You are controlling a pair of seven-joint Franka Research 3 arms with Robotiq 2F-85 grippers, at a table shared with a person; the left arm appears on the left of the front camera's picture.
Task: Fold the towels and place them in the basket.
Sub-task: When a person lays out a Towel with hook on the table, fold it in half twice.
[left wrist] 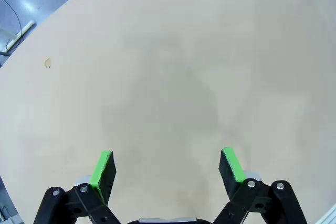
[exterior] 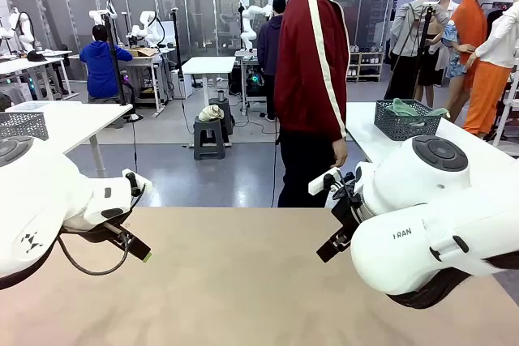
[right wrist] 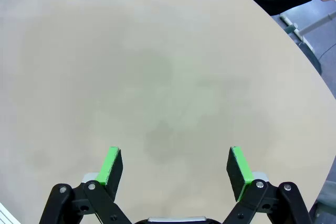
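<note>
Above the smooth tan surface (exterior: 243, 281), our green-padded left fingers (left wrist: 103, 169) and right fingers (right wrist: 112, 165) hang wide, empty; we'd best await the soft green towel (exterior: 412, 108) beyond it.

We see glossy white arms: the left arm (exterior: 49, 196) trails a looping black cable (exterior: 81, 269), the right arm (exterior: 422, 237) reads "FRAN". The left gripper (left wrist: 168, 163) and right gripper (right wrist: 173, 163) are black, with green pads (left wrist: 102, 167) and silver screws (left wrist: 251, 184). The person (exterior: 312, 54) wears a maroon jacket (exterior: 296, 95) with a white sleeve stripe.
</note>
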